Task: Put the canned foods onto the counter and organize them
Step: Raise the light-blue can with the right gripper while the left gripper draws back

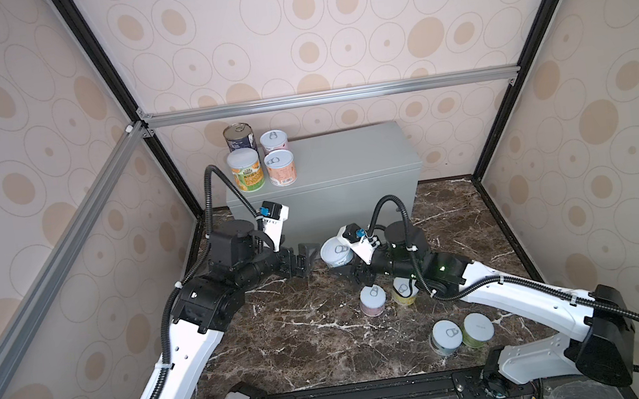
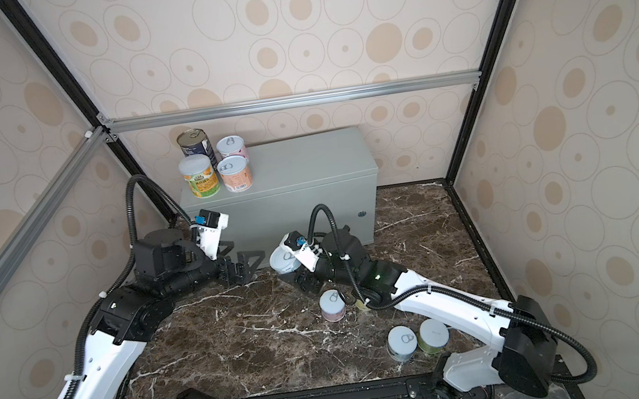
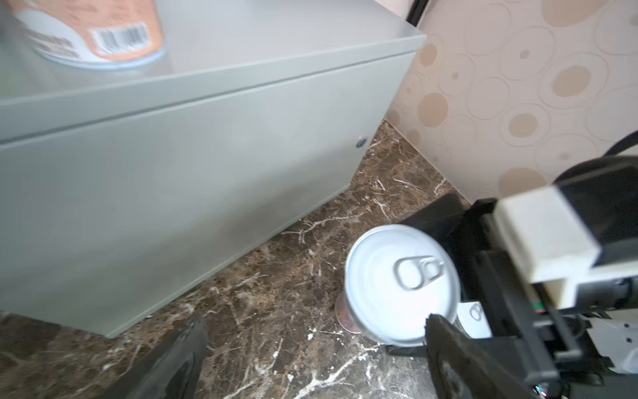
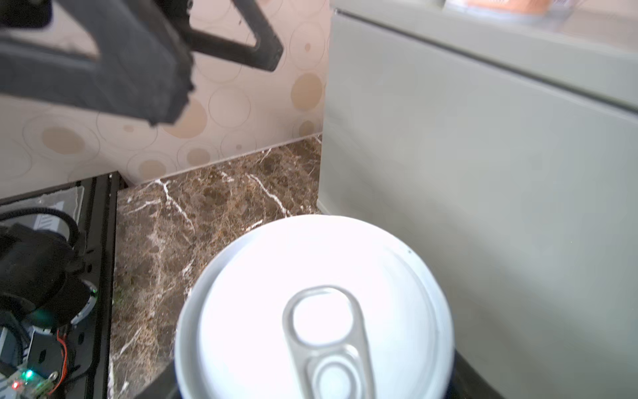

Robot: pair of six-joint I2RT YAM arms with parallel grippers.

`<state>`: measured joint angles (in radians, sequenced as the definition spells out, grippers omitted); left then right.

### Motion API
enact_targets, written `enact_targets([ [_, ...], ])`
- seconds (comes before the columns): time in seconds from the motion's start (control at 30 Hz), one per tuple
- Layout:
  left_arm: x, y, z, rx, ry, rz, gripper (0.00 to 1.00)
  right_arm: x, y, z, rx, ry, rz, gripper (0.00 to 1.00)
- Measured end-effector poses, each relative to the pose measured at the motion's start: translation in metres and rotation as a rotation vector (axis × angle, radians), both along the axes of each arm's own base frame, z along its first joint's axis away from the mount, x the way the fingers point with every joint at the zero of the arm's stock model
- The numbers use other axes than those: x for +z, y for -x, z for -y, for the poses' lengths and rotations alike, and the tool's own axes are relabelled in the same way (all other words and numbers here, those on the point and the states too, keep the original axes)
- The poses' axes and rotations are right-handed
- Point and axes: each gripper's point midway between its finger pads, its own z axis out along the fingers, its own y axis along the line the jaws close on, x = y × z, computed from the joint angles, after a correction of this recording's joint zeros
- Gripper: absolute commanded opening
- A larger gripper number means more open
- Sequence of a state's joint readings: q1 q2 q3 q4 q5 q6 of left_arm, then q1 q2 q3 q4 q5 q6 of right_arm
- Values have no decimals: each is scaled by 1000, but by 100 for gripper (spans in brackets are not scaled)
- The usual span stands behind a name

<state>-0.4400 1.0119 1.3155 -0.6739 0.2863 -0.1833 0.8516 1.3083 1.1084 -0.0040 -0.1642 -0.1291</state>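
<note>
jaws on white-lidded can (image 1: 334,251) hidden under right wrist camera (image 1: 357,243).

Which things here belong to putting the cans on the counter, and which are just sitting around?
Job: four cans on the grey counter; four loose cans on the marble top; a white-topped can in the right gripper; the open left gripper.
Just there: marble top, metal frame, patterned walls.

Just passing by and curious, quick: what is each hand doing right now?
Left hand: open, holding nothing.
Right hand: closed on a white-lidded can.
</note>
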Motion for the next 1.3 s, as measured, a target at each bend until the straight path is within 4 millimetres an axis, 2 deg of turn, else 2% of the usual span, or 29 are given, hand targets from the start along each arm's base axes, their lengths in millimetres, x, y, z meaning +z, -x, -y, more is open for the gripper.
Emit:
enact_targets([
  [0.23,23,7,-33,107,-68,119,98,96,-30,12,-66,-121,111,61],
  [0.4,29,16,-53,164,-117,195,98,135,-64,9,-123,-169,154,61],
  [0.53,27,27,-64,182,-141,248,98,142,-99,1,-173,-185,146,61],
  [0.63,36,33,-67,181,-139,298,98,140,-127,-8,-204,-182,138,61],
  [0.77,50,35,-63,155,-119,356,98,133,-165,-21,-242,-174,127,61],
  [0.9,52,31,-53,107,-116,370,98,123,-197,-33,-269,-166,115,62],
  [1.03,54,30,-46,67,-125,391,98,114,-222,-42,-288,-158,103,62],
  [1.13,54,30,-43,50,-129,400,98,115,-238,-44,-304,-165,108,63],
  [1.3,56,30,-41,35,-130,417,98,119,-253,-39,-328,-181,117,67],
])
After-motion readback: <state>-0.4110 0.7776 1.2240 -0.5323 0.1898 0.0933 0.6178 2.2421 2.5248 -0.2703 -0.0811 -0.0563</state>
